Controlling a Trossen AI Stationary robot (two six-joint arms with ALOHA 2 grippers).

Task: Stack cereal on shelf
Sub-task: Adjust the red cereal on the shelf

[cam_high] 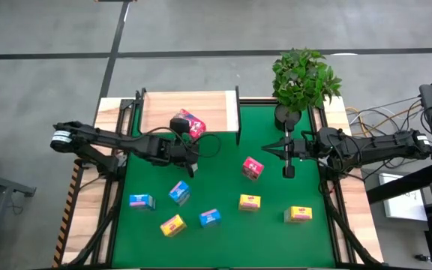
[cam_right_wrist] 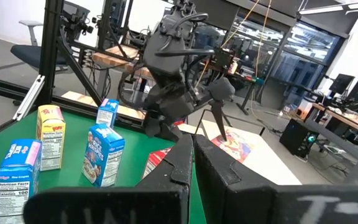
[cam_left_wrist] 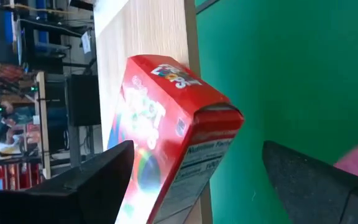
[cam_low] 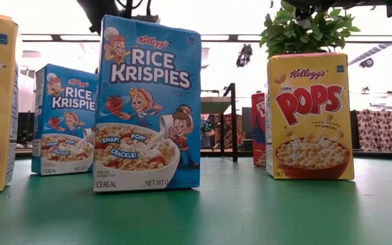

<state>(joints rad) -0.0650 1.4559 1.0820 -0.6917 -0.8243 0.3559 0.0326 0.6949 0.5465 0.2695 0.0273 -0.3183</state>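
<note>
A pink-red cereal box (cam_high: 192, 125) (cam_left_wrist: 166, 143) sits tilted at the near edge of the light wooden shelf (cam_high: 201, 106) (cam_left_wrist: 142, 50). My left gripper (cam_high: 188, 146) (cam_left_wrist: 197, 186) is open around it, one finger over the shelf and the other over the green mat. The box is close to the shelf-side finger (cam_left_wrist: 98, 177). My right gripper (cam_high: 287, 161) (cam_right_wrist: 192, 163) is shut and hovers over the mat's right part, touching nothing. Another pink-red box (cam_high: 252, 168), blue boxes (cam_high: 179, 193) and yellow boxes (cam_high: 250, 202) stand scattered on the mat. My left gripper stands open on either side of the pink-red box. Its mat-side finger (cam_left_wrist: 309, 180) is well clear of the box. Whether the shelf-side finger touches the box's printed front (cam_left_wrist: 135, 155) I cannot tell.
A potted plant (cam_high: 302, 79) stands at the mat's far right corner, just beyond my right gripper. Thin black posts (cam_high: 238, 112) rise at the shelf's corners. In the low view, tall blue (cam_low: 148, 102) and yellow (cam_low: 309, 116) boxes stand close to the camera. The mat's middle has boxes around it.
</note>
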